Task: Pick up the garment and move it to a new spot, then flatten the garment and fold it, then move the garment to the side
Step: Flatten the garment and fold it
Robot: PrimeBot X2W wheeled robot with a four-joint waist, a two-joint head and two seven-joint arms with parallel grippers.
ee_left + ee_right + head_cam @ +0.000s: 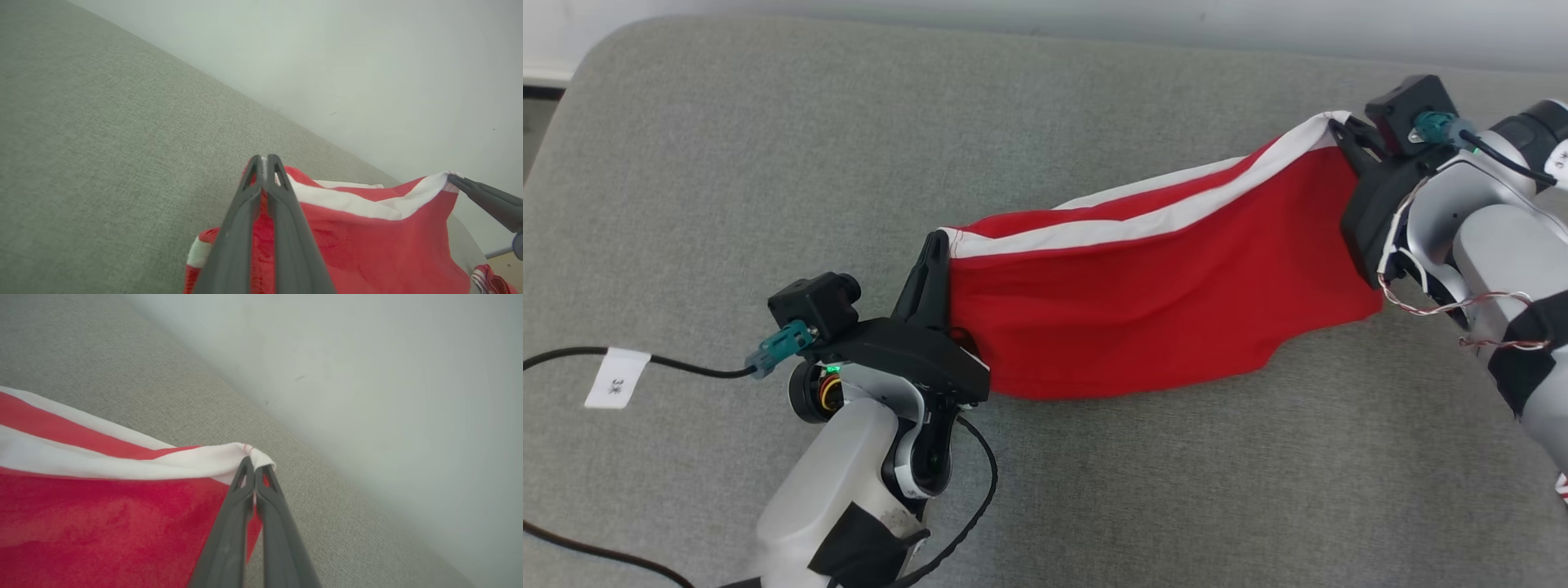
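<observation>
The garment (1152, 318) is red cloth with a white band along its top edge. It hangs stretched between both grippers above the grey surface. My left gripper (938, 238) is shut on the garment's left white corner. In the left wrist view the left gripper (264, 160) pinches that corner, and red cloth (367, 245) spreads to the right. My right gripper (1342, 124) is shut on the opposite white corner; in the right wrist view the right gripper (254, 462) clamps that corner, with the garment (102, 522) hanging to the left.
A grey fabric surface (727, 163) lies under everything, with a pale wall (1094, 16) along its far edge. A black cable with a white tag (617, 378) trails at the left, beside my left arm.
</observation>
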